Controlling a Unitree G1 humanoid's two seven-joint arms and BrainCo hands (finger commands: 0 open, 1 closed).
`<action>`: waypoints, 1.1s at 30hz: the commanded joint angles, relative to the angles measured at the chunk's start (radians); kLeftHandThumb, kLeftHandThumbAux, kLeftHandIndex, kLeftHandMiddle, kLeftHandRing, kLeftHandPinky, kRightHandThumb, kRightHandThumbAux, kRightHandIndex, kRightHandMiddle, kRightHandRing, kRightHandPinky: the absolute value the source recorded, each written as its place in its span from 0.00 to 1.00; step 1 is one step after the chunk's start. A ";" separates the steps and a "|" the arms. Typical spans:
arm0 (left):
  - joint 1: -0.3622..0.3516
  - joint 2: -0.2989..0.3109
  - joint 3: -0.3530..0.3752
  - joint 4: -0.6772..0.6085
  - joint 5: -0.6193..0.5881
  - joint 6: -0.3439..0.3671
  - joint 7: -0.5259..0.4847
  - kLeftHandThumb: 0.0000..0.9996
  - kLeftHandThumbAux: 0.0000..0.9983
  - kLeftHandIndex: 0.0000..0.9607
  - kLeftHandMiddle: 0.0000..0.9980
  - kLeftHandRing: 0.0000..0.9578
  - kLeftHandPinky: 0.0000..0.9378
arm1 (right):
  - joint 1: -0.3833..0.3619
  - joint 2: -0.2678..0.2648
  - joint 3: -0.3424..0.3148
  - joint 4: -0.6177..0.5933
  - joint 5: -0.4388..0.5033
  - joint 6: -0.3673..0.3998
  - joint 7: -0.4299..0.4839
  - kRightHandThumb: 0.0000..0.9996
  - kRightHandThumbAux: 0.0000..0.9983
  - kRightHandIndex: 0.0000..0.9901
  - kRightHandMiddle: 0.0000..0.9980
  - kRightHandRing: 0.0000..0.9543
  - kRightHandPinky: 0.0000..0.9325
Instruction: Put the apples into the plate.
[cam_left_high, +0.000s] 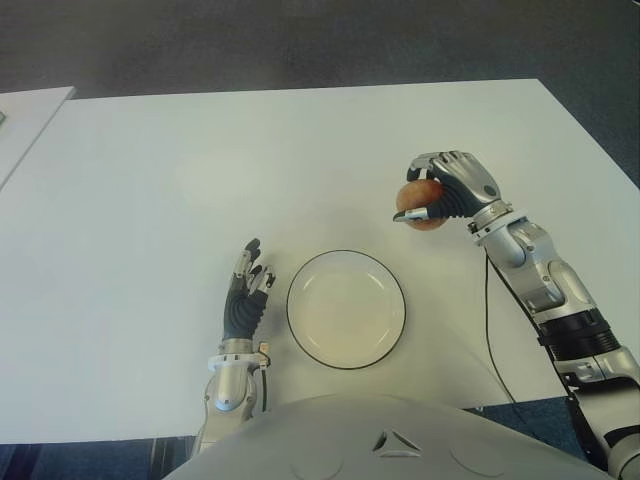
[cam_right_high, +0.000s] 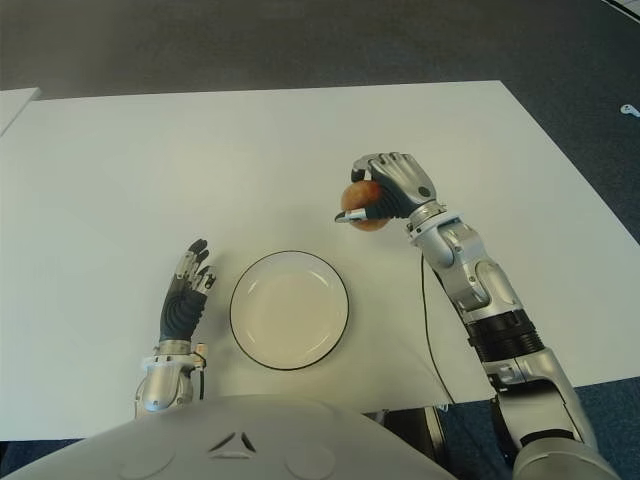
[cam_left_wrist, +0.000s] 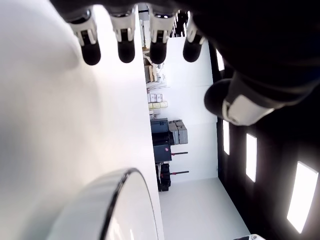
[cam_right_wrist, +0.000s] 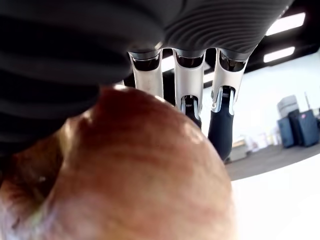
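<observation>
Left eye view: right robot hand (cam_left_high: 440, 195) curls around a red apple (cam_left_high: 420, 205), held above the white worktop (cam_left_high: 150, 180), right of and beyond the empty plate (cam_left_high: 346, 358). It should carry across, then lower before releasing. Left robot hand (cam_left_high: 245, 295), fingers spread, sits just left of plate; path clear.

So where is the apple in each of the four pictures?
Left eye view: the apple is in the right hand, right of centre, beyond the plate.
Right eye view: it sits nearer the middle, in the same hand.
Left wrist view: no apple, only the plate's rim and the open left hand.
Right wrist view: it fills the picture.
Shared landmark: the white table.
</observation>
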 joint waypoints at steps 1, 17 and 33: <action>-0.006 -0.005 -0.003 0.016 -0.008 0.009 -0.004 0.05 0.47 0.00 0.00 0.00 0.00 | 0.015 0.010 0.014 -0.050 -0.029 -0.011 0.029 0.70 0.73 0.44 0.77 0.77 0.76; -0.003 -0.016 -0.007 0.019 0.034 0.008 0.023 0.04 0.46 0.00 0.00 0.00 0.00 | 0.033 0.093 0.052 -0.202 -0.116 0.022 0.089 0.70 0.73 0.44 0.75 0.74 0.74; -0.035 -0.028 -0.010 0.060 0.038 0.003 0.031 0.04 0.47 0.00 0.00 0.00 0.00 | 0.052 0.123 0.099 -0.263 -0.189 -0.037 0.095 0.70 0.73 0.44 0.76 0.76 0.74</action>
